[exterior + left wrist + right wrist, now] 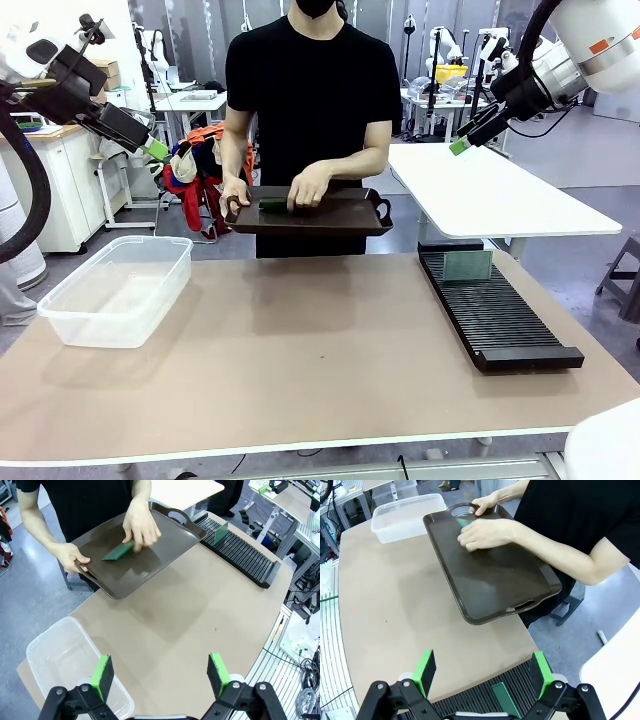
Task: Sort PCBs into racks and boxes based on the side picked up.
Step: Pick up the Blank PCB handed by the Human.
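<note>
One thin green PCB point(117, 553), flat on tray point(167, 542)

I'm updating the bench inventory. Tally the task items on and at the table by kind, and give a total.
Brown tray: 1
Black rack: 1
Clear tub: 1
Green PCBs: 2 (one flat on the tray, the other upright in the rack)
Total: 5

Bright, even light from overhead; a soft shadow falls on the table point(300, 400) below the tray point(340, 218) — a pale sheen lies on its brown surface; wrist views bow at the edges; focus crisp.
</note>
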Robot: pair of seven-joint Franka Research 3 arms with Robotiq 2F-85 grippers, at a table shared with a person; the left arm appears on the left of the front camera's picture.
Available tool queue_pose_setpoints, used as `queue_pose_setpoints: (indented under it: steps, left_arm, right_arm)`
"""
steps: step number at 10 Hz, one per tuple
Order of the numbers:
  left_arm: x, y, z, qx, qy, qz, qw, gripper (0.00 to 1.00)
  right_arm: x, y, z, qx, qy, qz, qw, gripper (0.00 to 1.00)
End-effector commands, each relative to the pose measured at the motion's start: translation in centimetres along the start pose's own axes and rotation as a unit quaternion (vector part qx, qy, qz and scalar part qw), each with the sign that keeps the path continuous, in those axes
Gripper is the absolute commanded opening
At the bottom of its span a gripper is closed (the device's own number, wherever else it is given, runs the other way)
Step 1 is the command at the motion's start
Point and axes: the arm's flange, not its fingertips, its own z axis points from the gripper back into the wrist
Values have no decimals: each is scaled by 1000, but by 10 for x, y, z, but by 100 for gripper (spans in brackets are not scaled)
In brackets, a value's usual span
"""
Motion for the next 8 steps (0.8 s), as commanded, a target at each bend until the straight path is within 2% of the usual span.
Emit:
queue_pose_setpoints:
  steps: [1,8]
  left_arm:
    - [-2,1,0,-6,1,1,1000,100]
    - [-2,1,0,-6,1,1,1000,100]
  right_arm:
    - [1,0,-3,0,3,0,1000,100]
    - [1,0,-3,0,3,0,1000,100]
